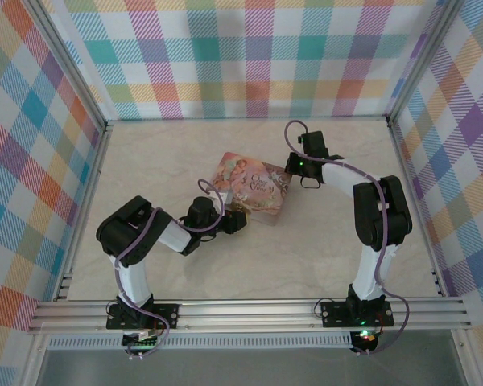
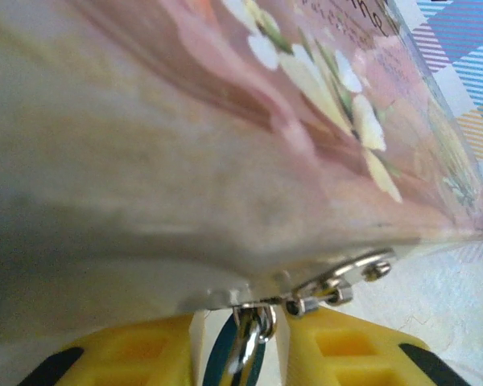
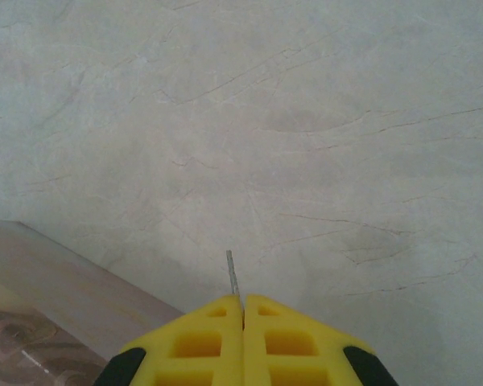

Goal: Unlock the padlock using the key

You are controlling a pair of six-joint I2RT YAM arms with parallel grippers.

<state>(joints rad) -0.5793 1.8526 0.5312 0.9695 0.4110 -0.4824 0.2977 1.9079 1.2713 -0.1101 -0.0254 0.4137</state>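
On the left, seen from above, the left arm [image 1: 141,241] bends low over the pale marble surface [image 1: 225,269]. Its left pincer [image 1: 236,222] reaches to the near side of the pink tin box with flowers [image 1: 253,186].

In the left wrist view, the tin box [image 2: 225,121] is very close and blurry. A small shiny metal clasp [image 2: 350,273] sits at the tin's bottom edge. The padlock [image 2: 225,366] hangs from that clasp by its silver loop. Its dark bluish body sits right between the two yellow fingers [image 2: 137,346] of the left pincer [image 2: 241,322], and they are open around it, one on each side.

The tin lies flat near the middle of the surface, turned a little crooked.

To the right of the tin, seen from above, the right pincer [image 1: 310,178] is just beside the tin's far right corner.

In the right wrist view, the right pincer [image 3: 243,299] has its yellow fingers [image 3: 298,342] pressed together. The key [image 3: 232,273], a thin grey sliver, is pinched between them and its tip pokes out past the fingertips. A corner of the tin [image 3: 40,297] shows at the lower left, and the key is apart from it, over the bare surface [image 3: 306,121].
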